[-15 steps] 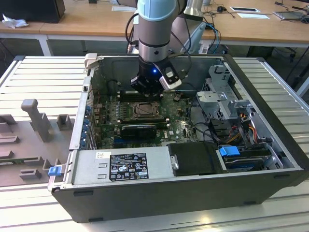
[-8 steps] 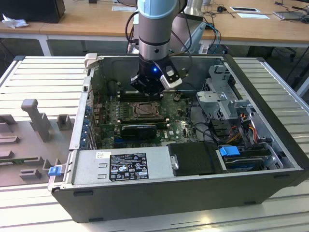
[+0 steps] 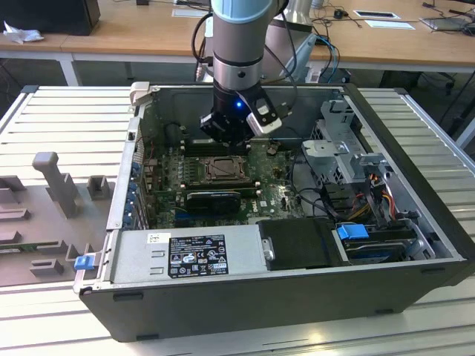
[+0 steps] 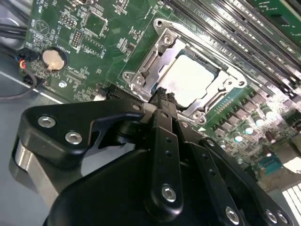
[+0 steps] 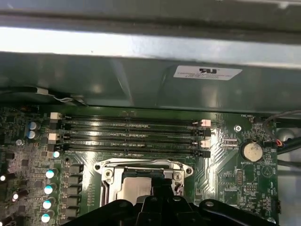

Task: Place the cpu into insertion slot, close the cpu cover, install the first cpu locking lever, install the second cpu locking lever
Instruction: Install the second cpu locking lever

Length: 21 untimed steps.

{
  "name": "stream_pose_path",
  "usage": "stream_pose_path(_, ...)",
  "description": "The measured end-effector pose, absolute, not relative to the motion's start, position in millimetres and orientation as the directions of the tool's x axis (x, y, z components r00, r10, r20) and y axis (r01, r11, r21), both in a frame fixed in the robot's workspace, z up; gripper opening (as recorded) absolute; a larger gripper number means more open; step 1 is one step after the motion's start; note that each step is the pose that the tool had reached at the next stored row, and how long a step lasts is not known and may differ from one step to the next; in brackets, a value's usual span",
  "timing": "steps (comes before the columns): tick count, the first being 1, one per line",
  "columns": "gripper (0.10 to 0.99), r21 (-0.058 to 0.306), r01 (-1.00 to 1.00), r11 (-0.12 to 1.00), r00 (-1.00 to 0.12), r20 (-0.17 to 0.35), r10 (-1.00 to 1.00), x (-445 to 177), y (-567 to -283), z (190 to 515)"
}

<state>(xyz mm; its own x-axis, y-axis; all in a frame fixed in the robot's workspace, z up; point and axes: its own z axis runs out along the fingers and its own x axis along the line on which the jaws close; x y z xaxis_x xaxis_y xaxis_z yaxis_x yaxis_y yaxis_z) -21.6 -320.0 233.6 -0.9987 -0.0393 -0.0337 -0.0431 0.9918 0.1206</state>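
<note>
The cpu (image 4: 190,77), a pale square chip, lies in the insertion slot (image 4: 141,77) on the green board. The silver cpu cover (image 4: 164,42) lies flat as a frame around the chip. Thin wire levers run along two sides of the socket; I cannot tell whether they are latched. My gripper (image 4: 163,95) is shut, with nothing visible between its black fingers, and its tip hovers at the socket's edge. In the exterior view the gripper (image 3: 226,135) hangs just above the insertion slot (image 3: 223,170) inside the open computer case. In the first wrist view the cpu (image 5: 134,188) shows beside the gripper (image 5: 160,187).
Long black memory slots (image 5: 131,136) run beside the socket toward the case wall (image 5: 141,84). A coin battery (image 5: 250,151) sits on the board. A grey drive cage (image 3: 341,148), cables (image 3: 371,193) and the power supply (image 3: 193,256) crowd the case.
</note>
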Motion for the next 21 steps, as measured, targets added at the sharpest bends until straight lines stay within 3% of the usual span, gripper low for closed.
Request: stream_pose_path(21,0.106,0.12,-0.043,0.992,-0.999,-0.034,-0.039,-22.2,-346.2,254.7)
